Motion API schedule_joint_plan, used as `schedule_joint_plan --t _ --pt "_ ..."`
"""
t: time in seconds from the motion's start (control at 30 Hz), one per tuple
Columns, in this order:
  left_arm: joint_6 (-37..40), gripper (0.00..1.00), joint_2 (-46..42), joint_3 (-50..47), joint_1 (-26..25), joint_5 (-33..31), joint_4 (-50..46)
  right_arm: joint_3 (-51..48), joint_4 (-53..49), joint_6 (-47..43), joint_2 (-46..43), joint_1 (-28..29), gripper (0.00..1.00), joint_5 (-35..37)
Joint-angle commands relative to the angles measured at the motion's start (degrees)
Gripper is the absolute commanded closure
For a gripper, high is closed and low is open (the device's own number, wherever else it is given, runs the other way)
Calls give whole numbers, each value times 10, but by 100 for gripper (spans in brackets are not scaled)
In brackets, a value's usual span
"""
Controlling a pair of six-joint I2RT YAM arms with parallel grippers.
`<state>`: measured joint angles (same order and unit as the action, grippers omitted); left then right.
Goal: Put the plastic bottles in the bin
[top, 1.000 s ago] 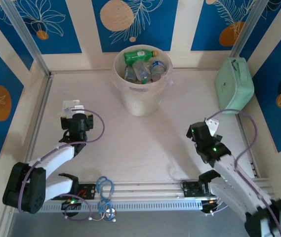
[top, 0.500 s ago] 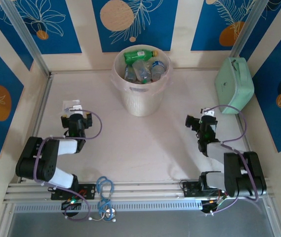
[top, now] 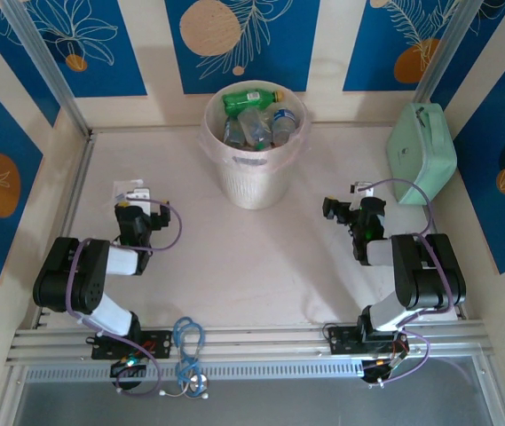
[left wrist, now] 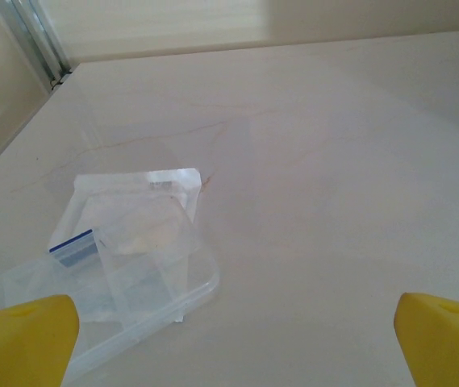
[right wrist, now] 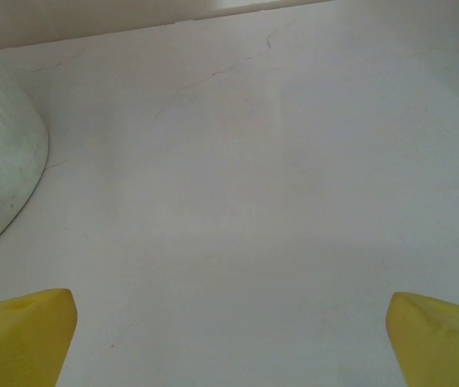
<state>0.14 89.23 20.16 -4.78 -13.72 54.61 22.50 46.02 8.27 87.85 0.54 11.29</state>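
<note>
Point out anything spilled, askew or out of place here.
Nothing is spilled; the plastic bottles sit inside the bin. The one stray item is a clear plastic bag on a clear lid, lying on the table's left side.

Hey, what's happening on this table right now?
The small clear and green plastic bottles lie piled inside the large round whitish plastic bin at the far edge of the table. Both arms are folded; the left gripper and right gripper are open, holding nothing. A clear plastic packet lies on the table before the left gripper.
</note>
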Motion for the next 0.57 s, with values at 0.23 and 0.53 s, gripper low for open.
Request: schedule_joint_plan --t 0.23,0.53 --pt "29 0 7 1 -18 11 23 10 10 -13 -8 4 1 -10" --pt "26 0 7 4 -17 19 17 11 9 -18 -6 2 1 -29"
